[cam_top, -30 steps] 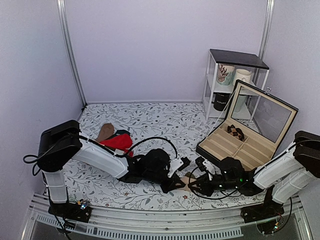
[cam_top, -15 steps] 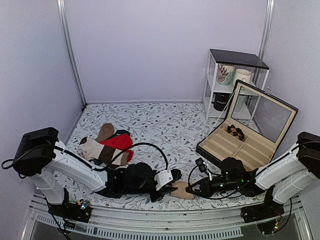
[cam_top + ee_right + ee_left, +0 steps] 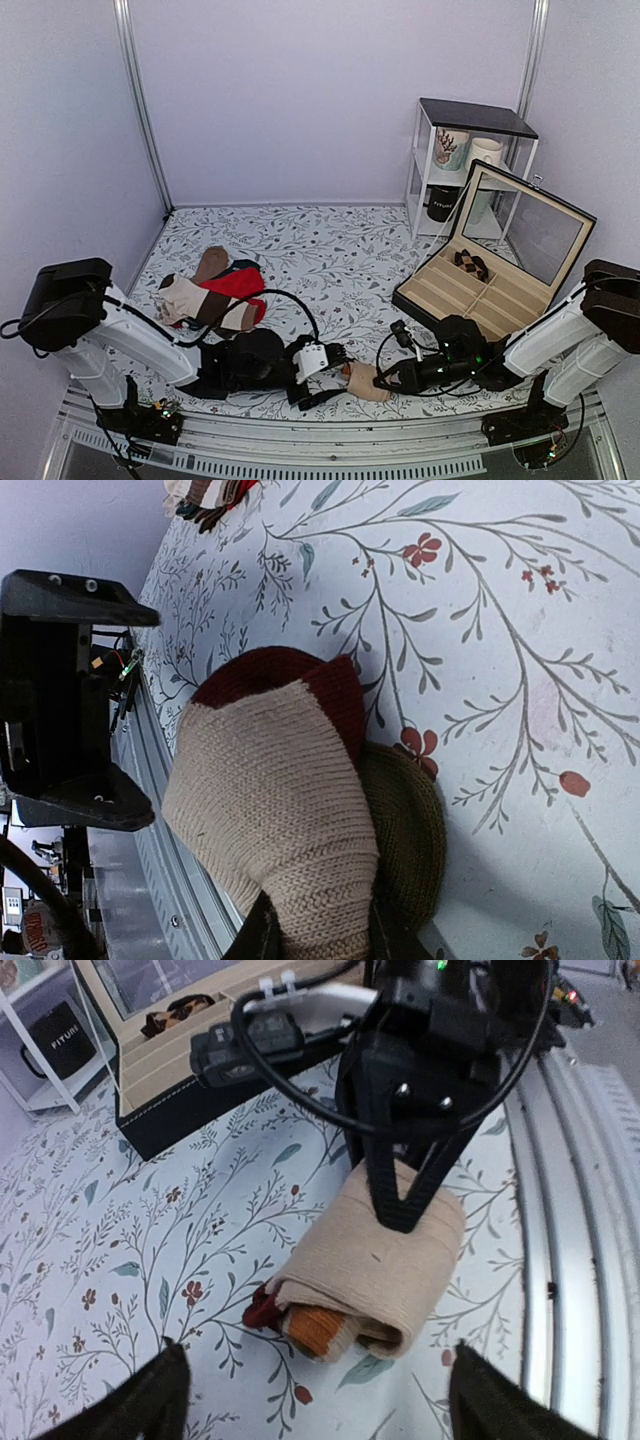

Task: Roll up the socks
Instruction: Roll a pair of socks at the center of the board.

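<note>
Socks [image 3: 372, 1260]: rolled tan bundle, maroon and rust ends showing, lying on table [image 3: 150, 1210]. Right gripper [image 3: 402, 1215]: clamped on the roll's top. Left gripper [image 3: 318, 1365]: fingers spread wide, roll just ahead between them, apparently untouched.

A: Counts, quick?
B: One rolled sock bundle [image 3: 365, 381] at the tabletop's front edge. At the left edge, one red sock [image 3: 238, 284], one cream banded sock [image 3: 190, 298], and more underneath that I can't count.
A: Right side?
B: One display box [image 3: 455, 288]. One shelf [image 3: 475, 116] in the far right corner, four mugs: floral mug [image 3: 450, 148], cream mug [image 3: 485, 153], black mug [image 3: 442, 203], pale green mug.
</note>
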